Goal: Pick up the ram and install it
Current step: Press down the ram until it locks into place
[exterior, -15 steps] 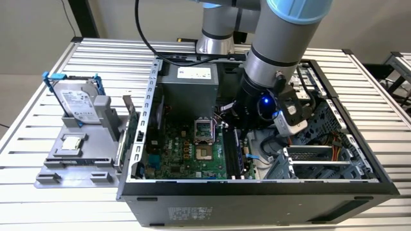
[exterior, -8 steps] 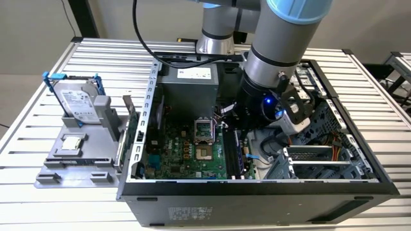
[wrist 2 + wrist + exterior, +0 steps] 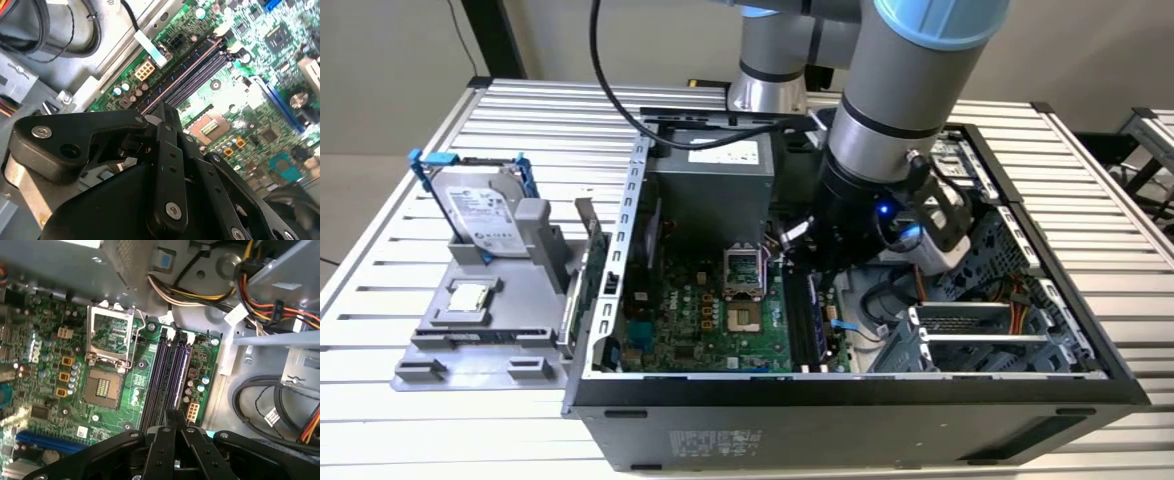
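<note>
My gripper (image 3: 174, 414) hangs inside the open computer case (image 3: 607, 300), just above the row of black memory slots (image 3: 170, 375) on the green motherboard (image 3: 707, 320). Both wrist views show its two black fingers (image 3: 167, 112) pressed together with nothing between them. The slots (image 3: 187, 72) look dark along their length. I can pick out the ram; it is seated in one of the slots, beside the gripper. The arm (image 3: 894, 120) covers the far end of the slots in the exterior view.
The open CPU socket (image 3: 107, 365) lies beside the slots. The power supply (image 3: 714, 185) and cable bundles (image 3: 260, 295) crowd the case, with a drive cage (image 3: 987, 335) at the exterior view's right. A grey stand (image 3: 467, 335) outside holds a hard drive (image 3: 487, 215) and a square chip (image 3: 467, 298).
</note>
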`<state>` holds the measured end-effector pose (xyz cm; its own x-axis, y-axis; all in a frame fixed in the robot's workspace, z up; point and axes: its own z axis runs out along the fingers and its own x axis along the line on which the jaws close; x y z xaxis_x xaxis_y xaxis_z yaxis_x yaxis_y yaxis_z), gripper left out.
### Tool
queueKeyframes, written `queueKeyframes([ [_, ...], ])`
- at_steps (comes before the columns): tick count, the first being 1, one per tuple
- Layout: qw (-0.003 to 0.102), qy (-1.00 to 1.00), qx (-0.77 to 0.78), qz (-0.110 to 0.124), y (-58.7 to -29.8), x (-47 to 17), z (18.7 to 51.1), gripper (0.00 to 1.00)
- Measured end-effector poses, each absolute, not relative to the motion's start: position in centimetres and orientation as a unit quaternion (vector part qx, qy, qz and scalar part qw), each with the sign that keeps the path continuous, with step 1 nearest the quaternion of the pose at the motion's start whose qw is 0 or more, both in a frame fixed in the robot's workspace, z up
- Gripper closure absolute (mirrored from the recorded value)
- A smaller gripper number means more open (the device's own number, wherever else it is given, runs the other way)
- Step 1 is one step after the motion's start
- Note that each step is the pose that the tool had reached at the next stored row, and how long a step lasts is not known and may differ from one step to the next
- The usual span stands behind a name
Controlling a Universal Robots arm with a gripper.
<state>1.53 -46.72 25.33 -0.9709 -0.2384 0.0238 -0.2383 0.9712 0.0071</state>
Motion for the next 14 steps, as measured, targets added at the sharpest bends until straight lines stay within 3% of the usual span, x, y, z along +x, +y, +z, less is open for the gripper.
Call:
queueKeyframes([
  [14,0.012,-0.969,0.245,-0.001,-46.73,1.53,25.24,1.00],
])
